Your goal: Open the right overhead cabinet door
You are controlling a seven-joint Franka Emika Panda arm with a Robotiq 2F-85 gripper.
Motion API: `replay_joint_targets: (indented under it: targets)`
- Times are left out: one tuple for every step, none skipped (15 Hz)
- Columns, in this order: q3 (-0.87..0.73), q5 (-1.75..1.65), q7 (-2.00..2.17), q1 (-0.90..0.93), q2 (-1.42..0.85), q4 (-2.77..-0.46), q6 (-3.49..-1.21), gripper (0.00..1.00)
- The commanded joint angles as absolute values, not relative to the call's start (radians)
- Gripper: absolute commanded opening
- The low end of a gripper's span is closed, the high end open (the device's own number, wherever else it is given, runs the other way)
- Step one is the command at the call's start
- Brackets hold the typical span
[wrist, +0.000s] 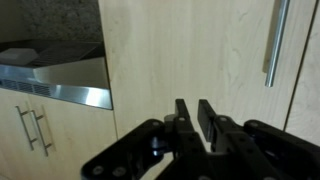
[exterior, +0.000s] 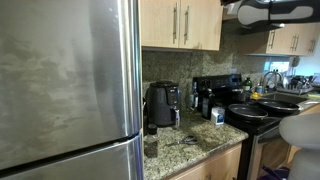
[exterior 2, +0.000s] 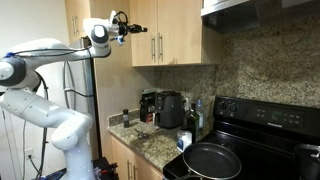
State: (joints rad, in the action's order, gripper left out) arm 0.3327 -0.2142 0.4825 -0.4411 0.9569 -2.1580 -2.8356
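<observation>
The right overhead cabinet door [exterior 2: 180, 30] is a flat light-tan wood door with a slim metal bar handle [exterior 2: 160, 46] along its left edge. It looks shut in both exterior views [exterior: 203, 22]. My gripper [exterior 2: 124, 24] hangs at cabinet height, in front of the doors and apart from them. The wrist view appears upside down. There the door [wrist: 190, 50] fills the picture, with its handle [wrist: 275, 40] at the upper right. The gripper fingers [wrist: 192, 104] stand nearly together with only a thin gap and nothing between them. They are short of the door face.
The twin door [exterior 2: 142, 40] hangs beside the right door. A steel range hood [wrist: 55, 85] and narrower tan doors [wrist: 50, 140] lie past it. Below are a granite counter with a black air fryer [exterior 2: 170, 108], a stove with a pan [exterior 2: 210, 160], and a steel fridge [exterior: 60, 80].
</observation>
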Motion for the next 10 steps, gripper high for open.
replay_joint_targets:
  targets:
    - [0.193,-0.157,0.336,-0.267,1.14,-2.299,-2.675,0.48]
    - [0.175,-0.139,0.296,-0.219,1.16,-2.295,-2.589,0.56]
    - [0.16,-0.123,0.258,-0.171,1.174,-2.297,-2.533,0.62]
    - [0.156,-0.111,0.239,-0.145,1.176,-2.285,-2.484,0.7]
    - [0.157,-0.101,0.225,-0.12,1.169,-2.271,-2.447,0.76]
    - [0.159,-0.095,0.216,-0.098,1.157,-2.256,-2.423,0.84]
    - [0.169,-0.09,0.223,-0.092,1.129,-2.234,-2.427,0.9]
    - [0.177,-0.084,0.231,-0.087,1.106,-2.218,-2.44,0.98]
    - [0.189,-0.073,0.258,-0.095,1.072,-2.191,-2.463,0.99]
    - [0.2,-0.065,0.279,-0.107,1.055,-2.173,-2.47,1.0]
